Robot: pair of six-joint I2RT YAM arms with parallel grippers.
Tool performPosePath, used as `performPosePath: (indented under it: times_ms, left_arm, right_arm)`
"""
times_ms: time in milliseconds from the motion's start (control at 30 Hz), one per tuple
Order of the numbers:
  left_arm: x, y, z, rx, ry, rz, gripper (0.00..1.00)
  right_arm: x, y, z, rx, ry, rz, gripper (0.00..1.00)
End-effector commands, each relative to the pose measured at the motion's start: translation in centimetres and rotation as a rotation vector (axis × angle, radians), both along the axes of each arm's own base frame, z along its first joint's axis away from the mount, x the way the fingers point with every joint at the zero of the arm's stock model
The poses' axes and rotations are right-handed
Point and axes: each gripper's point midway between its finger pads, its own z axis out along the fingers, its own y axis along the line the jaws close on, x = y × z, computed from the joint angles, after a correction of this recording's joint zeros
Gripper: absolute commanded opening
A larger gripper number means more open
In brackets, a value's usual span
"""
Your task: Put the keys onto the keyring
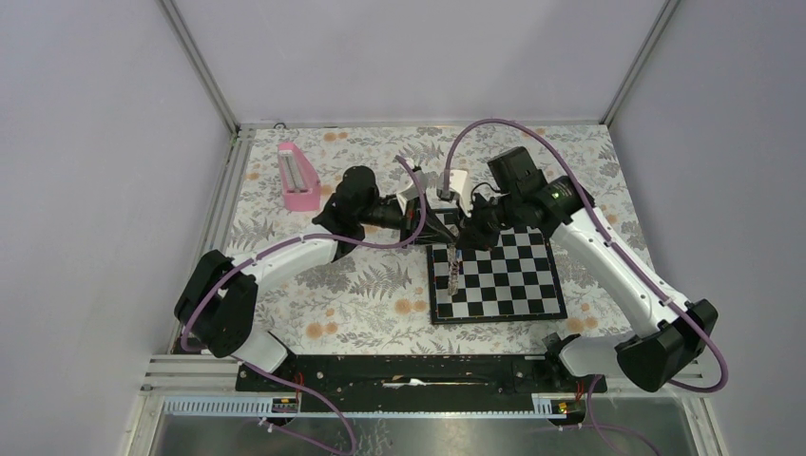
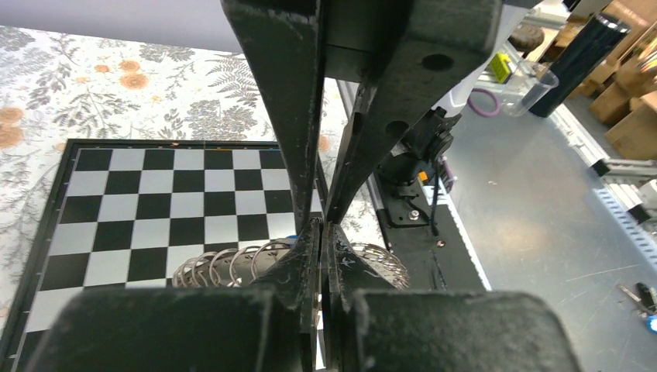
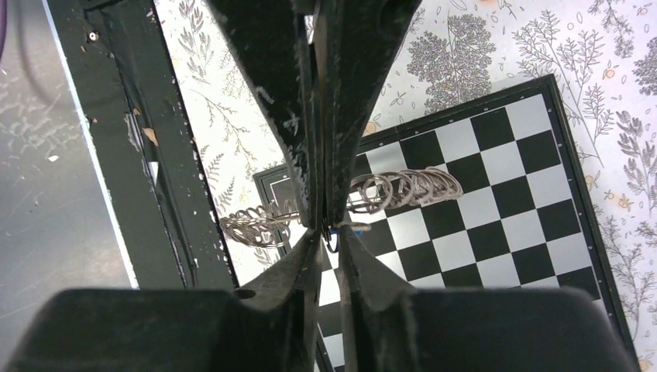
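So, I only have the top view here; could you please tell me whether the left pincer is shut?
Observer: Yes. In the left wrist view the left pincer is shut, seemingly on the keyring, whose loops show on either side of its fingertips.
Operator: Thank you. Can you see the key anywhere?
Observer: In the right wrist view a bit of bright blue, seemingly the key, sits right at the tips of the right pincer.
Operator: And is that pincer open?
Observer: Only a thin slit shows between its fingers; I cannot tell whether it grips anything.
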Motion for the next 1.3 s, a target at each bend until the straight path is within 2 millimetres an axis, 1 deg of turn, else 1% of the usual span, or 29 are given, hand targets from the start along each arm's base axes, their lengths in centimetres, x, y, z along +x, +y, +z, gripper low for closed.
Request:
performPosePath:
  times_ms: [0,100,200,300,500,633,800,967,1267]
  left_arm:
    - [-0.7,0.6,3.2,-0.102,-0.031,-0.027,0.0]
    - [-1.1,0.8,3.9,-0.125,-0.004,-0.03,0.0]
    - [-1.7,1.1,4.3,-0.144,0.018,-0.037,0.0]
    - [-2.1,1.3,4.5,-0.165,0.032,-0.043,0.0]
    - [-1.9,1.2,4.5,-0.162,0.049,-0.037,0.0]
    - [-1.7,1.1,4.5,-0.164,0.058,-0.032,0.0]
    - [-1.5,1.0,4.3,-0.164,0.066,-0.023,0.0]
    - [-0.7,0.7,4.4,-0.168,0.103,0.024,0.0]
    - [1.3,0.1,4.4,-0.183,0.219,0.128,0.0]
  right_arm:
    - [0.1,0.0,1.4,0.046,-0.098,-0.012,0.24]
    - [-0.1,-0.1,1.9,0.074,-0.14,-0.009,0.3]
    - [-0.4,-0.3,2.1,0.083,-0.166,0.006,0.34]
    - [-0.6,-0.3,2.1,0.104,-0.203,0.028,0.35]
    - [-1.1,0.2,2.0,0.145,-0.223,0.078,0.33]
    - [-1.3,0.6,1.9,0.159,-0.216,0.097,0.27]
    - [-1.4,0.6,1.8,0.162,-0.219,0.105,0.12]
    - [-1.5,0.6,1.8,0.17,-0.229,0.108,0.01]
    - [-0.3,0.5,1.1,0.147,-0.244,0.05,0.0]
